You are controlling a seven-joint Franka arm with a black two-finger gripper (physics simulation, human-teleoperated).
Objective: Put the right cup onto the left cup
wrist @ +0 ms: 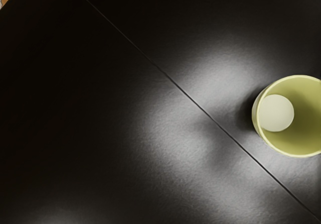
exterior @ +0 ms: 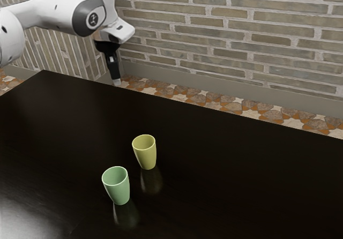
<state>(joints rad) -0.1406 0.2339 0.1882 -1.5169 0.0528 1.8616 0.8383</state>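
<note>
Exterior view: Two upright cups stand near each other but apart on a glossy black tabletop (exterior: 241, 180), mouths up, beside a pale brick wall (exterior: 257, 40). The tapered yellow-green cup (exterior: 146, 153) is the closer of the pair to the tabletop's long far edge, the one along the wall side. The tapered pale green cup (exterior: 116, 188) stands farther in from that edge, toward the exterior view's left of its neighbor. Both are well apart from the tabletop's visible corner, at the exterior view's upper left. My white arm (exterior: 53, 11) enters at the upper left, its black fingers (exterior: 117, 82) pointing down and pictured against the brown-and-cream stone floor beyond the far edge, raised above the level of the cups. Whether they are released or clenched, I cannot tell.

Wrist view: My downward look catches the yellow-green cup from above, partly cut off, its rounded rim circling a pale, round bottom. A thin, straight line crosses the dark tabletop beside it, amid a soft patch of reflected light. A sliver of the patterned floor appears past the tabletop's edge, well apart from the cup.
</note>
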